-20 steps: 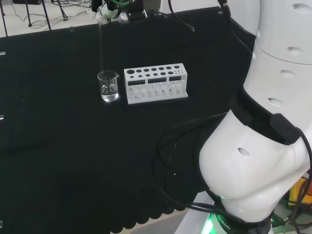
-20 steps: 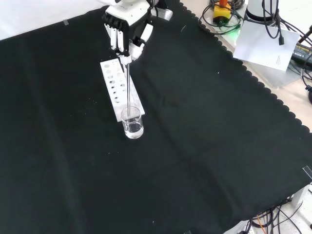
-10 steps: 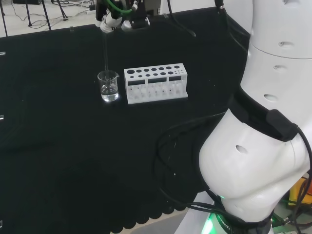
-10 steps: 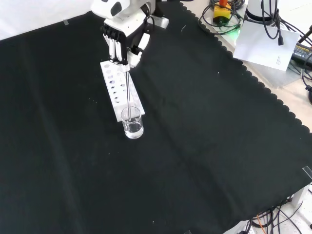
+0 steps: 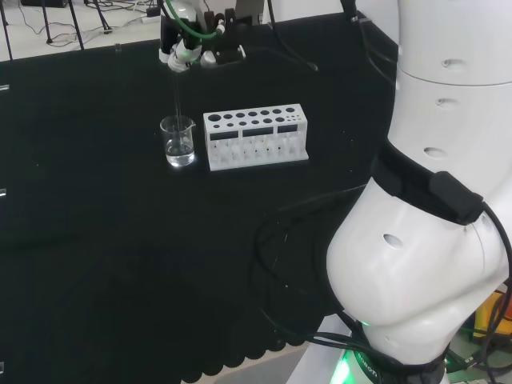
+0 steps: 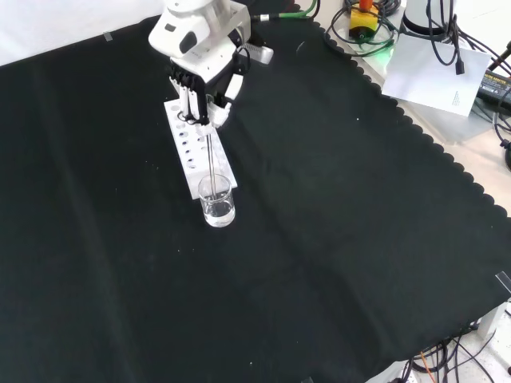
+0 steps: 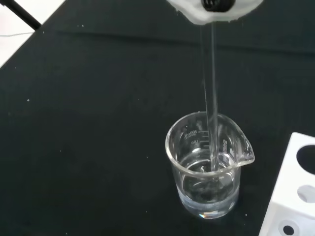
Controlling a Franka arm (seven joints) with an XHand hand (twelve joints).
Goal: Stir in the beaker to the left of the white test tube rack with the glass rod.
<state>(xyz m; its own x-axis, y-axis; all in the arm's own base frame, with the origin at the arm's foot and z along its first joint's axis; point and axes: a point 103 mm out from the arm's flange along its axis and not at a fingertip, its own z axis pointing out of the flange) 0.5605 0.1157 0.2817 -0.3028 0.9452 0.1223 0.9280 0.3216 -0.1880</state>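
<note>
**op:** Checking in from the remote station. Over the last second my hand (image 6: 200, 76) has come down and slid a bit toward the rack, going by the head and front views. A second ago the glass rod (image 7: 211, 98) hung with its tip around the rim; now the wrist view shows its lower end inside the beaker (image 7: 209, 164), still above the clear liquid. Fingers are curled around the rod's top end, pinching it so it hangs close to upright.

**reply:** so you're basically in? where's the beaker relative to the rack?

**op:** Just beside the short end of the white test tube rack (image 5: 254, 138), to its left in the head view and nearer the camera in the front view. It sits upright on the black cloth (image 6: 335, 239), maybe a third full. My read: insertion is still under way and the circling comes after. Risk I'd watch is the rod knocking the glass wall and skating the beaker.

**reply:** any labels or markings?

**op:** Faint white graduation print on the beaker wall in the wrist view, too small for me to read. Nothing legible on the rack.
</note>
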